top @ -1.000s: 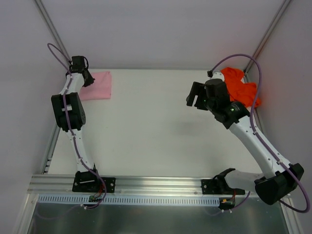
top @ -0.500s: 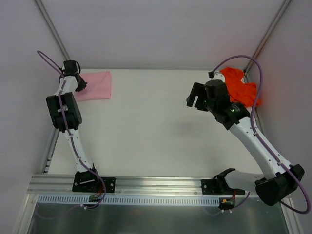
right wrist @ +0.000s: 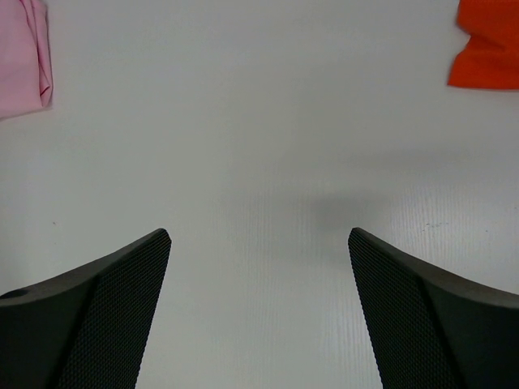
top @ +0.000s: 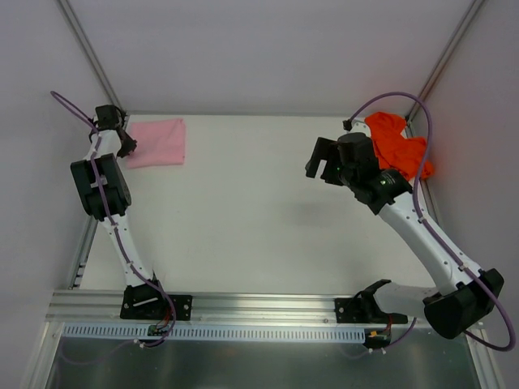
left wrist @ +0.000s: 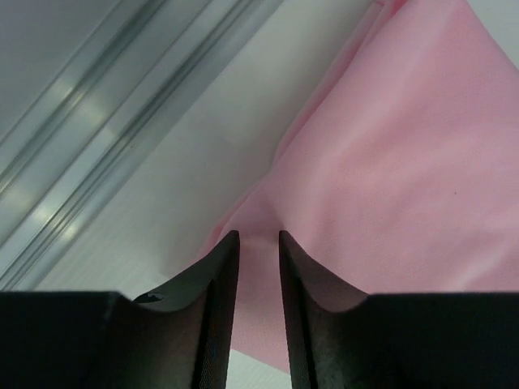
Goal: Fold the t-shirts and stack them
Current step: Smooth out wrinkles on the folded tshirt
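The light pink t-shirt [top: 158, 142] lies folded flat at the table's far left corner; it fills about the right half of the left wrist view [left wrist: 389, 162]. My left gripper [top: 124, 144] hangs over its left edge, jaws a narrow slit apart [left wrist: 259, 235], pink cloth showing through the gap and nothing pinched that I can see. The orange-red t-shirt [top: 401, 150] lies crumpled at the far right; a corner of it [right wrist: 491, 44] shows in the right wrist view. My right gripper [top: 323, 166] hovers left of it over bare table, wide open and empty [right wrist: 259, 235].
An aluminium rail [left wrist: 105, 121] runs along the table's left edge, close to my left gripper. Walls close in the back and both sides. A metal rail [top: 259, 306] carries the arm bases at the near edge. The pink shirt's edge [right wrist: 24, 57] shows far left in the right wrist view.
My left arm has swung left, bringing its gripper off the pink shirt's top to its left edge, and its jaws have parted slightly. The right gripper opened a little wider.
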{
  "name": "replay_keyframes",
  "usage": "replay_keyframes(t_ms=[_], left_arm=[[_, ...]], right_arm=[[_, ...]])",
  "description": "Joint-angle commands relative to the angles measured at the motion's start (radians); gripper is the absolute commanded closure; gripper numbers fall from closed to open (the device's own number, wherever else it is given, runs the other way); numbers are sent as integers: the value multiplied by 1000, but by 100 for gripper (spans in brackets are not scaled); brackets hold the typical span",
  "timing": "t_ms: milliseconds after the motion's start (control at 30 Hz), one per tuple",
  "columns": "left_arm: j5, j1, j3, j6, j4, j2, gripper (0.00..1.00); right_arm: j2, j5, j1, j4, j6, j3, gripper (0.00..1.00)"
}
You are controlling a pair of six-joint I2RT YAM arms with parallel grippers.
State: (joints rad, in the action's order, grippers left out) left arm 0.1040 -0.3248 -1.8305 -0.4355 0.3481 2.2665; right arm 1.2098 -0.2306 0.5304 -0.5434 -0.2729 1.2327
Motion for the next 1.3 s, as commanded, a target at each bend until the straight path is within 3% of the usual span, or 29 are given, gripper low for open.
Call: replay_keyframes(t_ms=[0,33,133,233,433,600,733,900,1067,1267], left_arm=[[-71,-2,42,12,-47,-59,73],[-76,-3,63,15,-58,-79,57],[-57,-3,174,17,-106,-183,22],[-61,-2,319,23,-168,-291,11],[-193,6,480,61,-297,-493,6],[-220,79,576,122,-267,-718,1],[-191,252,640,178,-189,-875,1],[-185,409,842,124,-100,-1149,1],[-243,411,990,127,-5,-1419,1],[-332,411,1074,245,89,-1544,1]], right_arm=[[10,-12,8,8,7,33,4],[16,-12,8,5,18,40,1],[62,4,8,-53,64,109,4],[102,-1,8,-98,81,169,4],[42,-19,10,-46,124,131,4],[-39,-36,8,-52,190,91,4],[-127,-55,10,-37,213,-5,4],[-303,-101,8,17,225,-172,4],[-412,-87,6,56,216,-310,4],[-475,-61,8,94,172,-433,4]])
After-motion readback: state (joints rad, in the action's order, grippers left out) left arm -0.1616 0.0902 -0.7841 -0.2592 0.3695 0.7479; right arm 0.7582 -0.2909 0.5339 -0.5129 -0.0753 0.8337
